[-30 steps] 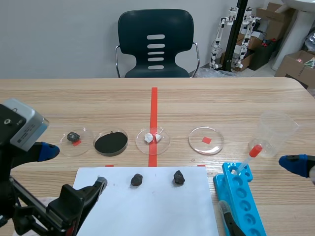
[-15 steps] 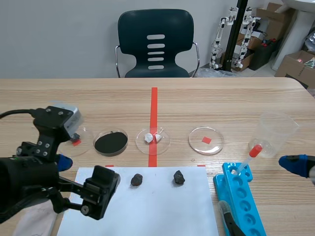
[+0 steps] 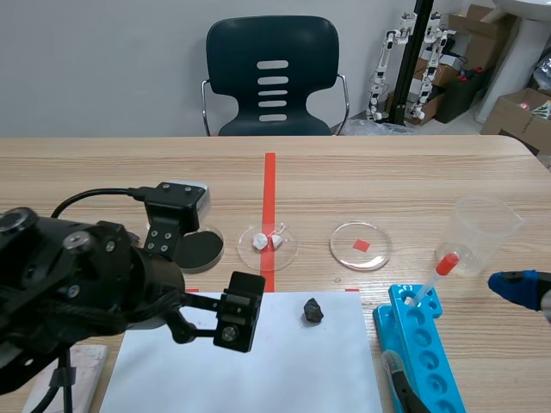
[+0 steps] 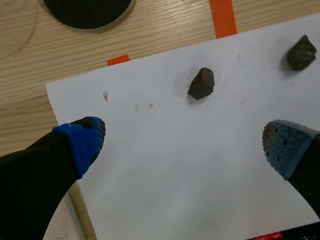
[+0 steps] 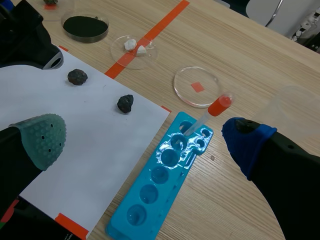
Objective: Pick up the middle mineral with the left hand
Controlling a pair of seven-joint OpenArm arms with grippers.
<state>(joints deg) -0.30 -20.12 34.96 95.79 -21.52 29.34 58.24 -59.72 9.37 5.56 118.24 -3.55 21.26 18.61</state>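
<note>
Middle mineral (image 4: 201,83), a dark lump, lying loose on the white paper (image 4: 190,170), just ahead of the gap between the fingers of the left gripper (image 4: 185,142) and touched by neither. Left gripper poised over the sheet, jaws spread wide with nothing held; second dark lump (image 4: 301,52) farther along the same paper, dish of black powder (image 4: 87,10) beyond the paper's edge. Right gripper (image 5: 144,139) well apart, likewise wide open and holding nothing, above the blue well tray (image 5: 160,200) with the red-capped dropper (image 5: 212,111) resting in it.
</note>
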